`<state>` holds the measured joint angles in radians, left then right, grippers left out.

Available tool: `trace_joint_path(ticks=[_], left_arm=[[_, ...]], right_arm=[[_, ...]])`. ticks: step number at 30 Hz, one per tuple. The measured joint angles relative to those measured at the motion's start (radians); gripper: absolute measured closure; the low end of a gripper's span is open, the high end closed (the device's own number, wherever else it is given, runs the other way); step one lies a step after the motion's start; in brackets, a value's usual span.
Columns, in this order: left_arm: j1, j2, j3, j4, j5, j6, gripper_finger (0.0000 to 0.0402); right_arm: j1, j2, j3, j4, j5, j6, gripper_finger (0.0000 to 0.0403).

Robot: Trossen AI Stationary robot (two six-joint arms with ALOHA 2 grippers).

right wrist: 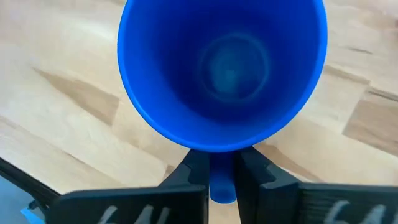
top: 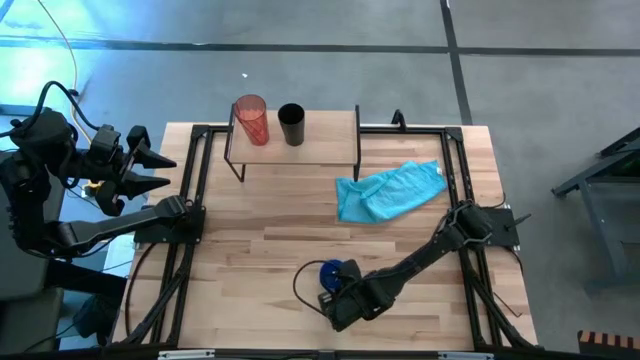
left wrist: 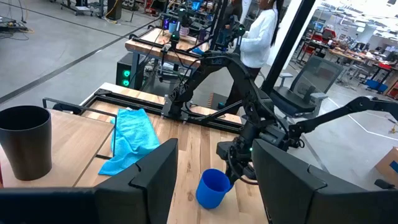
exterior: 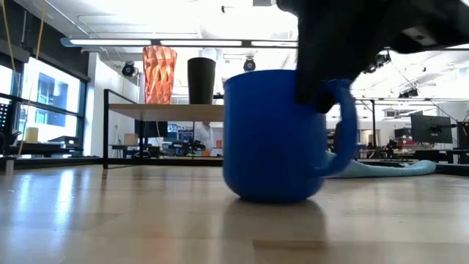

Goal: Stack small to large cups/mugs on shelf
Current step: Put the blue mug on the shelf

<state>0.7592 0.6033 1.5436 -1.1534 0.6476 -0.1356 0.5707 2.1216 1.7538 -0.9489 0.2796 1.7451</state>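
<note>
The blue mug (top: 330, 273) stands upright on its base on the butcher-block tabletop near the near edge; the low view shows it close up (exterior: 272, 136). My right gripper (right wrist: 222, 169) is shut on its handle. The orange-red tumbler (top: 251, 120) and the black cup (top: 291, 125) stand side by side on the left half of the wooden shelf (top: 330, 135) at the far edge. My left gripper (top: 165, 172) is open and hovers beyond the table's left edge, touching nothing. My right gripper pinches the mug's handle (right wrist: 222, 183) between its two fingers (right wrist: 194, 169), one on each flat side of the loop. It comes from above, slanting down from the middle of the table's right side. The mug stays upright with its base on the tabletop.
A crumpled light-blue cloth (top: 390, 190) lies right of the shelf. Black metal rails (top: 195, 190) frame the table's left, right and far sides. Bare wood lies between the mug and the shelf. A person in white (left wrist: 258, 31) stands beyond the table.
</note>
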Motion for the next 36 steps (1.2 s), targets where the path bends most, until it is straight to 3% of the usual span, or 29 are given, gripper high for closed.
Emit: trace_joint_path(ticks=[8, 16, 36], left_arm=[[0.000, 0.000, 0.000, -0.001, 0.000, 0.000, 0.0208], [0.000, 0.000, 0.000, -0.001, 0.000, 0.000, 0.0208], [0.000, 0.000, 0.000, -0.062, -0.004, 0.012, 0.0208]], right_arm=[[-0.065, -0.022, 0.000, 0.003, 0.005, -0.067, 0.0391], [-0.153, -0.077, 0.000, -0.002, 0.078, -0.151, 0.0391], [-0.386, -0.305, 0.000, -0.034, 0.088, -0.408, 0.0391]])
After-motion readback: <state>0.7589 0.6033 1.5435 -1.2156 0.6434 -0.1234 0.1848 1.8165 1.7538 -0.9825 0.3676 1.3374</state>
